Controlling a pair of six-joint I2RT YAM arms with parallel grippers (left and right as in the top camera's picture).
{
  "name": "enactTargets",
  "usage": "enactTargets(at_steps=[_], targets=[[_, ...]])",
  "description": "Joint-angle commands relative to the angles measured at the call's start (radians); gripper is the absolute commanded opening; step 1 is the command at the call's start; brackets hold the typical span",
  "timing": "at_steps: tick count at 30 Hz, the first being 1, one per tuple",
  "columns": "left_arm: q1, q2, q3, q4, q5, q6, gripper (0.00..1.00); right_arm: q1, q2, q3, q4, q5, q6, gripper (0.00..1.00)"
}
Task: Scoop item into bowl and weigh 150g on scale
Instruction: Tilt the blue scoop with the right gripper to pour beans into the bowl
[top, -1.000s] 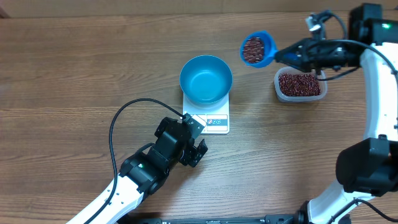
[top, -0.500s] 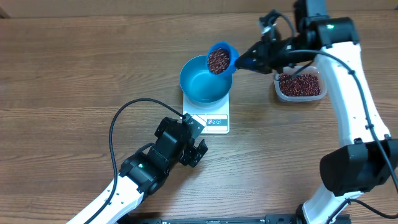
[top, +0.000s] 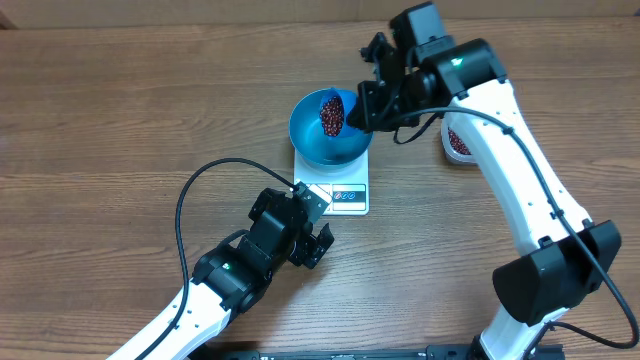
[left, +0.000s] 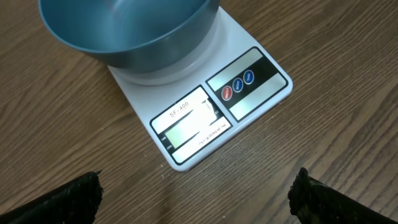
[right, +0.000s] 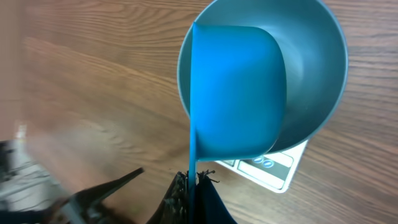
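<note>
The table (top: 120, 100) is lit evenly and brightly from above; only soft shadows are cast. The scale (left: 186, 127) display, ahead of the left gripper (left: 193, 202), is washed out by glare. Left of the scoop (right: 236, 93), the wood is blurred.

Setting: a robot test bench, a lab-type workspace rather than a lived-in kitchen. A wood-grain tabletop (top: 100, 120) fills the overhead view; no walls or room fittings show beyond it. Two white-and-black jointed arms rise from the near edge, the left arm (top: 215, 290) and the right arm (top: 520, 170), each with a small green light. A black cable (top: 185, 200) loops loose across the tabletop to the left arm. The only kitchen items are a few props grouped close together: a white digital scale (top: 345, 195) marked SF-400, a blue bowl (top: 310, 145) standing on it, a blue scoop (right: 236, 93), and a clear tub (top: 448, 148) of beans (top: 459, 140).
</note>
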Motion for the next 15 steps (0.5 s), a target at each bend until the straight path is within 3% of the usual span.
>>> enactTargets(at_steps=[1,15], targets=[[0.004,-0.010,-0.007,0.001,0.000,0.011,1.00,0.032,-0.025,0.026,0.010,0.143,0.018,0.04],[0.004,-0.010,-0.007,0.001,0.001,0.011,1.00,0.043,-0.025,0.026,0.008,0.181,0.018,0.04]])
